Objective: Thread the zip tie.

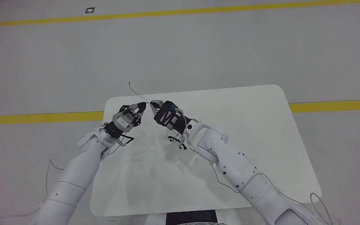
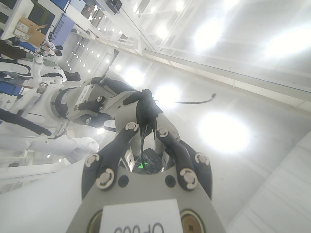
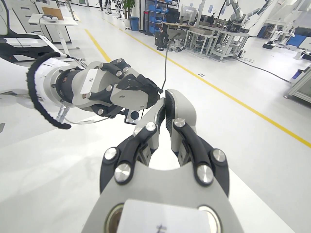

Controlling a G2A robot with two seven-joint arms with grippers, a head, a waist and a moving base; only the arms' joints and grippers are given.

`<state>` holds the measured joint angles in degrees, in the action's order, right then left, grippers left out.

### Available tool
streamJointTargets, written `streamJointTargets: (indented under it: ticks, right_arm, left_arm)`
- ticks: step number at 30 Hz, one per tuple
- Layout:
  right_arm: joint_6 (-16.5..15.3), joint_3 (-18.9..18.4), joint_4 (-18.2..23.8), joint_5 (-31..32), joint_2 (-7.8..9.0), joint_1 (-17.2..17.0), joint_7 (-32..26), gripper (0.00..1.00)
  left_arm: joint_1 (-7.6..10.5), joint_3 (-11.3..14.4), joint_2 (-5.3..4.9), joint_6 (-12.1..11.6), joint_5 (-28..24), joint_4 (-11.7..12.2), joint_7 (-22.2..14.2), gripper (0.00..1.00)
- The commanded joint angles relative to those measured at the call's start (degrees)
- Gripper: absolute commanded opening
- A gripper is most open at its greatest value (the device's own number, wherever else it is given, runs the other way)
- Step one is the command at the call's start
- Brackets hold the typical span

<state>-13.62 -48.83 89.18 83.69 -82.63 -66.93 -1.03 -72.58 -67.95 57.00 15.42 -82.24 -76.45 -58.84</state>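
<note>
Upper-middle of top view: left gripper (image 1: 140,107) pinching zip tie (image 1: 138,93), tail pointing upper left; right gripper (image 1: 152,104) pressing fingers together just beside.

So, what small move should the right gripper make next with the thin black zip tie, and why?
Probably, open the right gripper a little and close it on the thin black plastic zip tie near its base. The left gripper is shut on the tie, whose long end sticks out free, while the right gripper is shut right beside it, apparently gripping nothing.
</note>
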Motion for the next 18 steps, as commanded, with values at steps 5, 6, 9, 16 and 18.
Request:
streamJointTargets:
  ticks: [5, 6, 9, 16, 18]
  right_arm:
    - [-0.06, -0.24, 0.25, 0.28, 0.03, -0.46, -0.30, 0.09]
    - [-0.06, -0.35, 0.23, 0.33, 0.05, -0.57, -0.39, 0.08]
    - [-0.01, -1.07, 0.23, 0.41, 0.18, -0.82, -0.62, 0.14]
    - [-0.80, -3.87, 2.41, 1.29, 0.83, -1.46, -2.84, 0.29]
    - [-0.63, -5.11, 3.34, 0.75, 1.04, -2.00, -4.08, 0.65]
  left_arm:
    - [0.00, 0.00, 0.00, 0.00, 0.00, 0.00, 0.00, 0.00]
    - [0.00, 0.00, 0.00, 0.00, 0.00, 0.00, 0.00, 0.00]
    - [0.00, 0.00, 0.00, 0.00, 0.00, 0.00, 0.00, 0.00]
    - [0.00, 0.00, 0.00, 0.00, 0.00, 0.00, 0.00, 0.00]
    - [0.00, 0.00, 0.00, 0.00, 0.00, 0.00, 0.00, 0.00]
